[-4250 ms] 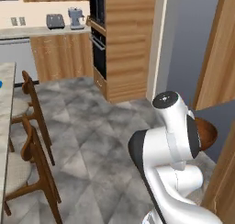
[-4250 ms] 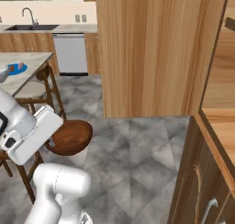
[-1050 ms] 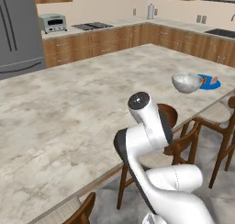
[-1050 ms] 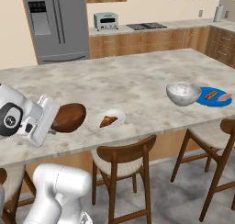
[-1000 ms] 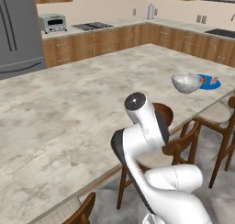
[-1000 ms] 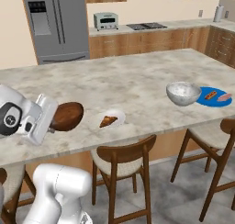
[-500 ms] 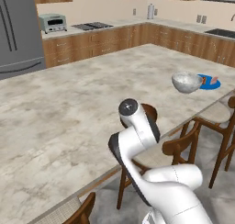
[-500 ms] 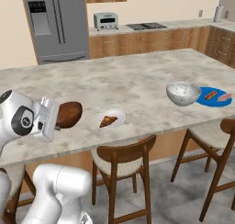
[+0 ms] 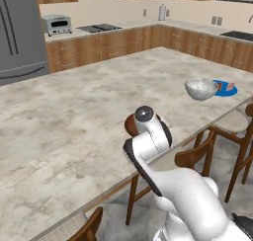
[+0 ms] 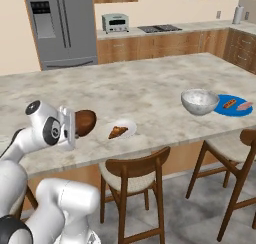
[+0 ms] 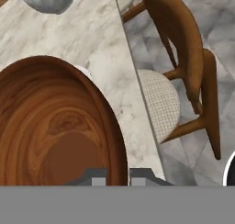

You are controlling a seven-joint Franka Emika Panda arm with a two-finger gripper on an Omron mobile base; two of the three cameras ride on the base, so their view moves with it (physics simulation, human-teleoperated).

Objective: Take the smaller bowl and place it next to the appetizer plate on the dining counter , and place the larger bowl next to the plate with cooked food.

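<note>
The smaller bowl [image 10: 85,122], glossy reddish-brown, hangs tilted on its side over the dining counter [image 10: 150,90], just left of the white appetizer plate [image 10: 120,130]. My gripper [image 10: 76,125] is shut on its rim. In the hand view the smaller bowl's inside [image 11: 55,140] covers the left half, with my gripper [image 11: 117,177] pinching the rim. From the left base, the smaller bowl [image 9: 130,124] peeks out behind my arm. The larger bowl [image 10: 199,101] of grey-white stone stands far to the right, touching the blue plate with cooked food [image 10: 236,106].
Wooden chairs [image 10: 136,175] with pale seats stand along the counter's near edge, one [image 11: 183,67] right beside the gripper. A grey fridge [image 10: 60,25] and a toaster oven [image 10: 115,22] stand at the back wall.
The base has driven from the kitchen aisle to the dining counter. Over the last second my arm has turned its wrist, still holding the brown bowl beside the white plate.
</note>
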